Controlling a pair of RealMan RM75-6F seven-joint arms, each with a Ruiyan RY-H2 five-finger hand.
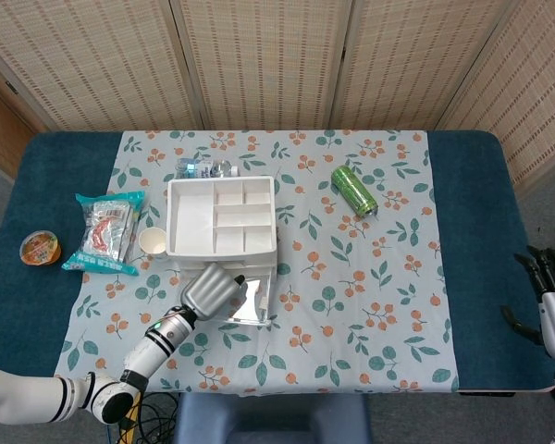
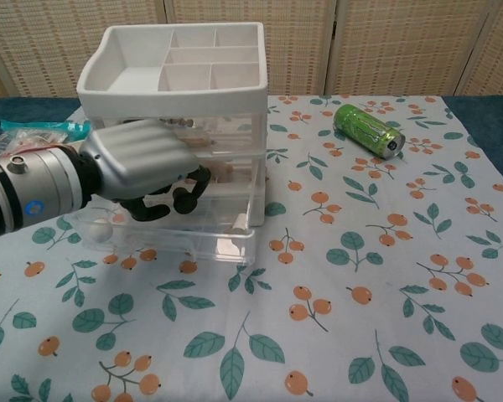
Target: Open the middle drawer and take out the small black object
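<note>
Looking from the chest, we see the left hand (image 2: 142,163) with fingers (image 2: 184,198) curled in against the clear drawer unit (image 2: 210,180), above a pulled-out drawer (image 2: 172,239). We cannot tell whether they hold the small black object (hidden). The right hand (image 1: 550,301) hangs off the counter (image 1: 472,231), fingers apart.

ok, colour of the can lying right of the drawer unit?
Green, with dark markings; the can shows best in the chest view.
</note>
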